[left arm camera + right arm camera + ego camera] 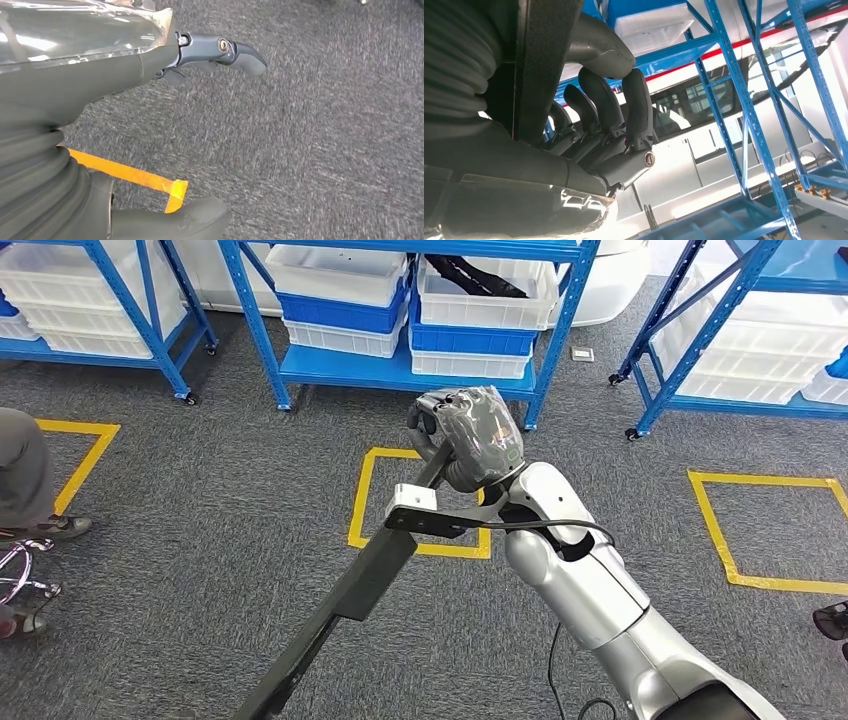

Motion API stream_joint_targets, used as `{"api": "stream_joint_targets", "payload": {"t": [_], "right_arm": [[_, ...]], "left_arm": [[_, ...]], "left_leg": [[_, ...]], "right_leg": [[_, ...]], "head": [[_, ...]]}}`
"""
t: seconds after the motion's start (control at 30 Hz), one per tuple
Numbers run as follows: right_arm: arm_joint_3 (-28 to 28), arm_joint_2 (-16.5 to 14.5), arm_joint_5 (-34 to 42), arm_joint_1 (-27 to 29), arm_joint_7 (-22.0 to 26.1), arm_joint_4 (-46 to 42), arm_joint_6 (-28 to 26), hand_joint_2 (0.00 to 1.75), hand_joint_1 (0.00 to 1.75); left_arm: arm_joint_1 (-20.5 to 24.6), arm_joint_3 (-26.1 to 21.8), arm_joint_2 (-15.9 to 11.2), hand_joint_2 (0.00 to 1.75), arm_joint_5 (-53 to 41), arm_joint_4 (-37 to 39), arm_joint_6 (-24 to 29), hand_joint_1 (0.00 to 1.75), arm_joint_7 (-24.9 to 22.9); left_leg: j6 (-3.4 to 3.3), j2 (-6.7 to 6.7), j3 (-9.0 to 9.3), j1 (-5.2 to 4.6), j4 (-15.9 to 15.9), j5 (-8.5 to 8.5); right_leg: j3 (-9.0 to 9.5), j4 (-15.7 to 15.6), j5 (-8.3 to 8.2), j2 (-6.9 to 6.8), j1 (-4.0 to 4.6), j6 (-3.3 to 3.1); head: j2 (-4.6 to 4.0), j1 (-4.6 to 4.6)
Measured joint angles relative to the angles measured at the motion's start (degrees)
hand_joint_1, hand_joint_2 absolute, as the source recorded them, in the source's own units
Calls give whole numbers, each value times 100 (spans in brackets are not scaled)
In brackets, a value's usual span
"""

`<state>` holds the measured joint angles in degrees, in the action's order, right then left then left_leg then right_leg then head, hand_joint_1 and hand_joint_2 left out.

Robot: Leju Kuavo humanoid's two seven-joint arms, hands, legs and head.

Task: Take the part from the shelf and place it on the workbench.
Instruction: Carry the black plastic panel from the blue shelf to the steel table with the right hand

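Observation:
The part [345, 595] is a long black bar. It slants from the lower left of the head view up to my right hand [468, 435], which grips its top end above the grey carpet. Seen from the right wrist, my dark fingers [621, 107] curl around the black bar [541, 60]. My left hand [85, 85] hangs over the carpet, one finger [240, 54] and the thumb [180, 222] spread apart with nothing between them.
Blue shelf racks [400, 365] with white and blue bins [470, 310] stand ahead, with more racks to the left and right. Yellow tape squares [360, 505] mark the carpet. A person's leg and shoe [40, 525] and a stool base [25, 575] are at the left edge.

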<state>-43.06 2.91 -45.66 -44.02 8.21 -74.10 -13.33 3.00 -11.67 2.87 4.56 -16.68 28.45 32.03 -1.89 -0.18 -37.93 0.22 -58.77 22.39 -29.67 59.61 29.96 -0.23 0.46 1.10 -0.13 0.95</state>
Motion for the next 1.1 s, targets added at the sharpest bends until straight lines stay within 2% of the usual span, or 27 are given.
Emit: {"api": "stream_joint_targets", "payload": {"t": [0.03, 0.07, 0.13, 0.17, 0.2, 0.27, 0.3, 0.33, 0.37, 0.4, 0.47, 0.5, 0.53, 0.63, 0.67, 0.73, 0.8, 0.83, 0.87, 0.9, 0.93, 1.0, 1.03, 1.1], "right_arm": [[-1, -4, 3, -15, 1, 1, -2, 175, 152], [-1, -5, 5, -24, -2, 1, -4, 175, 152], [-3, 3, 6, -30, -17, 2, -11, 175, 152], [-4, 5, 1, -27, -28, 2, -15, 175, 152], [-7, 7, -7, -20, -39, 1, -17, 175, 152], [-10, 12, -26, 12, -56, 0, -18, 175, 152], [-10, 15, -33, 34, -64, 0, -18, 175, 152], [-10, 19, -38, 57, -71, 0, -18, 175, 152], [-10, 23, -42, 77, -77, 0, -18, 175, 152], [-10, 27, -45, 89, -81, 0, -18, 175, 152], [-7, 32, -49, 95, -85, -3, -18, 175, 152], [-5, 32, -49, 95, -87, -5, -18, 175, 152], [-4, 32, -51, 93, -90, -10, -18, 175, 152], [7, 46, -60, 88, -97, -20, -19, 175, 152], [15, 58, -62, 89, -98, -20, -19, 175, 152], [32, 98, -64, 92, -103, -20, -19, 175, 152], [40, 149, -72, 111, -109, -19, -21, 175, 152], [43, 175, -77, 130, -110, -18, -25, 175, 152], [48, 199, -81, 150, -110, -17, -28, 175, 152], [56, 218, -83, 165, -110, -18, -31, 175, 152], [67, 231, -84, 175, -110, -20, -34, 175, 152], [103, 240, -89, 180, -110, -42, -40, 175, 152], [120, 242, -91, 178, -110, -53, -44, 175, 152], [140, 248, -96, 179, -110, -66, -51, 175, 152]], "left_arm": [[0, -2, 5, 175, -2, 0, -6, 0, 1], [0, -3, 5, 175, -10, 0, -14, 0, 1], [0, -2, 1, 175, -30, 1, -26, 0, 0], [1, -1, -2, 175, -41, 1, -32, 0, -5], [4, 0, -6, 175, -46, 1, -36, 0, -12], [14, 0, -16, 175, -52, 1, -43, 0, -33], [19, -1, -23, 175, -52, 0, -43, 0, -42], [21, -1, -28, 175, -53, 0, -43, 0, -50], [24, -1, -31, 175, -54, 0, -43, 0, -56], [28, -1, -33, 175, -54, 0, -43, 0, -60], [49, -1, -31, 175, -55, 0, -45, 0, -64], [59, -1, -30, 175, -58, 0, -50, 0, -64], [69, -1, -28, 175, -61, 0, -54, 0, -66], [84, -1, -27, 175, -82, 0, -61, 0, -66], [89, 0, -24, 175, -94, 0, -63, 0, -66], [99, 1, -21, 175, -123, 0, -68, 0, -73], [102, 3, -25, 175, -143, 1, -72, 0, -90], [102, 7, -25, 175, -150, 2, -72, 0, -98], [102, 14, -24, 175, -155, 2, -73, 0, -105], [103, 20, -21, 175, -158, 2, -73, 0, -110], [105, 26, -17, 175, -162, 2, -69, 0, -116], [108, 32, -2, 175, -163, 2, -51, 0, -124], [109, 33, 4, 175, -163, 2, -37, 0, -126], [109, 34, 13, 175, -160, 2, -14, 0, -127]], "left_leg": [[32, 5, -11, 6, 7, -40], [69, 9, -16, 8, 19, -79], [129, 6, -44, 15, 6, -74], [158, 3, -81, 20, -67, 46], [184, 0, -140, 28, -227, 251], [243, 2, -300, 51, -829, 762], [270, 2, -363, 57, -1145, 910], [294, 2, -370, 68, -1350, 940], [314, 3, -278, 83, -1353, 858], [335, 5, -77, 105, -1138, 719], [377, 0, 379, 125, -497, 621], [364, -11, 506, 123, -283, 624], [334, -21, 536, 113, -198, 664], [167, -22, 461, 89, -178, 582], [100, -15, 427, 84, -164, 538], [-19, 0, 324, 82, -144, 439], [-65, 2, 186, 71, -145, 338], [-67, 2, 116, 64, -147, 285], [-64, 1, 50, 54, -147, 234], [-57, 1, -8, 46, -148, 184], [-46, 0, -63, 38, -148, 133], [-3, 1, -134, 26, -139, 38], [27, 4, -148, 23, -127, -8], [107, 13, -152, 26, -76, -105]], "right_leg": [[95, -193, 27, 0, 29, -51], [109, -265, 25, 1, 43, -88], [52, -291, -61, 1, -21, -144], [35, -304, -115, -3, -61, -181], [6, -313, -176, -7, -95, -211], [-104, -301, -283, -11, -92, -255], [-170, -289, -331, -11, -90, -255], [-238, -270, -370, -11, -91, -244], [-304, -240, -398, -10, -97, -228], [-366, -195, -415, -10, -106, -210], [-483, -93, -435, -9, -106, -173], [-524, -53, -448, -8, -89, -150], [-556, -29, -467, -7, -66, -120], [-617, 3, -514, 0, -39, -8], [-674, 84, -442, 2, -46, 11], [-891, 585, -81, 7, -65, 2], [-1137, 1340, 318, 9, -66, -3], [-1171, 1572, 401, 9, -65, 14], [-1104, 1605, 388, 9, -63, 39], [-924, 1409, 300, 9, -58, 59], [-649, 1044, 195, 9, -49, 59], [-103, 236, 116, 2, -2, -9], [36, -18, 114, 0, 23, -49], [50, -161, 64, 0, 50, -110]], "head": [[0, -4], [0, -7], [0, -27], [0, -21], [0, -18], [0, 1], [0, -1], [0, 0], [0, -2], [0, -2], [0, 6], [0, 8], [0, 10], [0, 8], [0, 3], [0, -9], [0, -20], [0, -20], [0, -20], [0, -20], [0, -20], [0, -11], [0, -14], [0, -24]]}}
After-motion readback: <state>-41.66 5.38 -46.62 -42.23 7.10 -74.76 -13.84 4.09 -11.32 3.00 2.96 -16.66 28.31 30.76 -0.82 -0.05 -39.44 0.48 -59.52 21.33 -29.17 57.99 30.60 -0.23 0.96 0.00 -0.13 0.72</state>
